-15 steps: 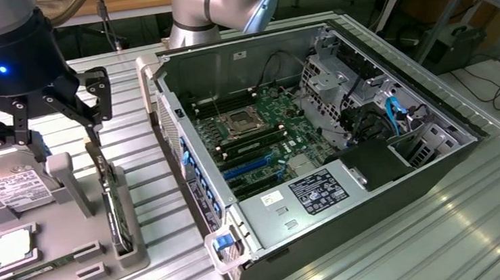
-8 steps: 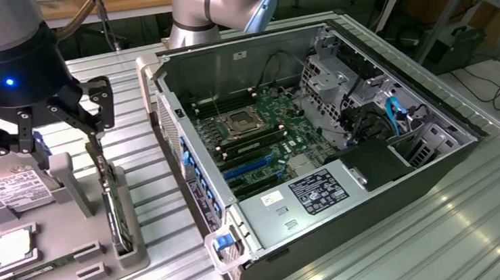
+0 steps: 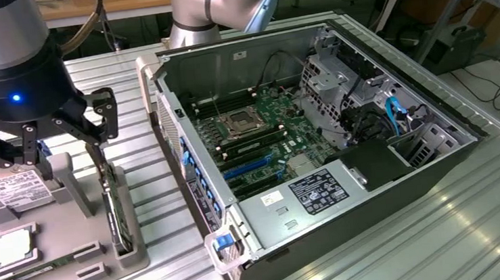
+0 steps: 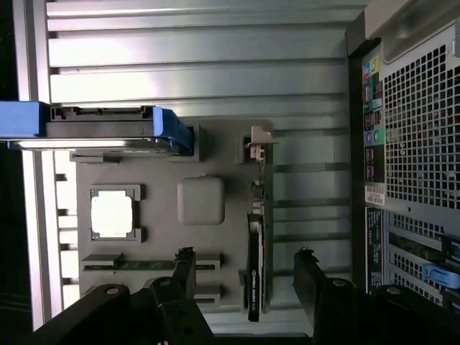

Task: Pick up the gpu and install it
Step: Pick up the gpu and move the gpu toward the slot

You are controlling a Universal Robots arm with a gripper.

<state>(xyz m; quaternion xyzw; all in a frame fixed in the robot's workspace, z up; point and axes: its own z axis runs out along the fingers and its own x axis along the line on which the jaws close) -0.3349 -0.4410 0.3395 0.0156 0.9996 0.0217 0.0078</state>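
Pincer (image 4: 246,253), spread above the gpu (image 4: 254,287) standing on edge: an off-centre descent could jam it against its holder (image 4: 162,237).

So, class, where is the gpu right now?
In the exterior view the gpu stands on edge in the grey holder tray, on the exterior view's left of the open computer case, just beneath the open end effector.

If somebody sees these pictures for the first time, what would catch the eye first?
The open computer case takes the middle of the exterior view, its green motherboard laid bare. On the exterior view's left, the black tool hangs wide open over a grey holder tray. In the wrist view the gpu stands on edge in that tray, between the tool's two sides and apart from both.
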